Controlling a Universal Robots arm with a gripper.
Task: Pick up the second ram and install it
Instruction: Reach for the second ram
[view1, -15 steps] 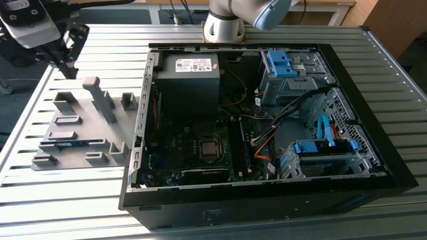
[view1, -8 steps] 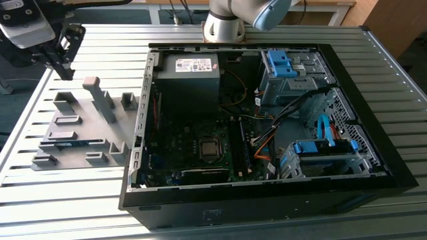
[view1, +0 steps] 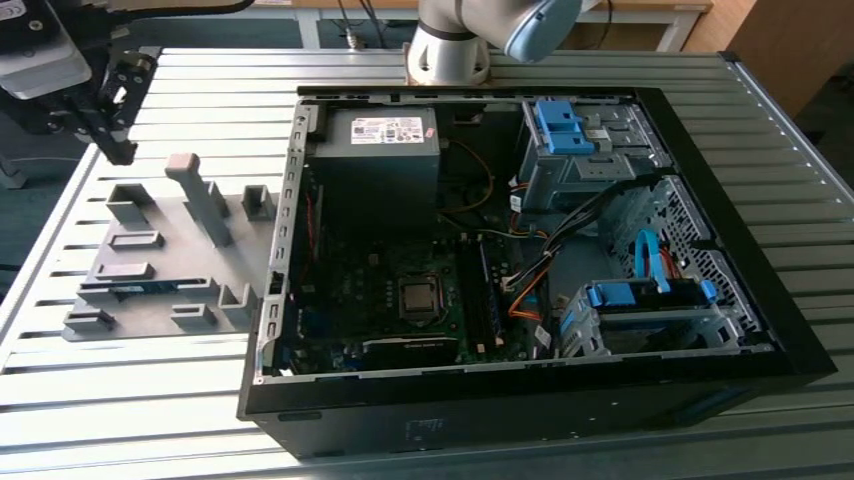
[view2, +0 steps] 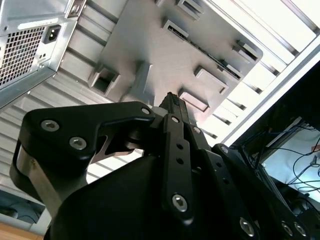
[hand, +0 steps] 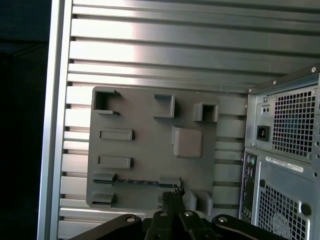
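The gripper (view1: 120, 152) hangs up above the grey fixture (view1: 180, 255), its fingers drawn together with nothing between them. The memory stick (view1: 134, 288) stands on edge in a slot of the fixture, between small blocks and clear of the gripper. An open computer case (view1: 534, 420) lies just beside the fixture, on the exterior view's right, both on the ribbed table (view1: 120, 400).

Glare whitens the table (view2: 280, 35) (hand: 175, 47) in both my wrist views; the exterior view is unevenly lit, computer case (view1: 400, 412) dim inside
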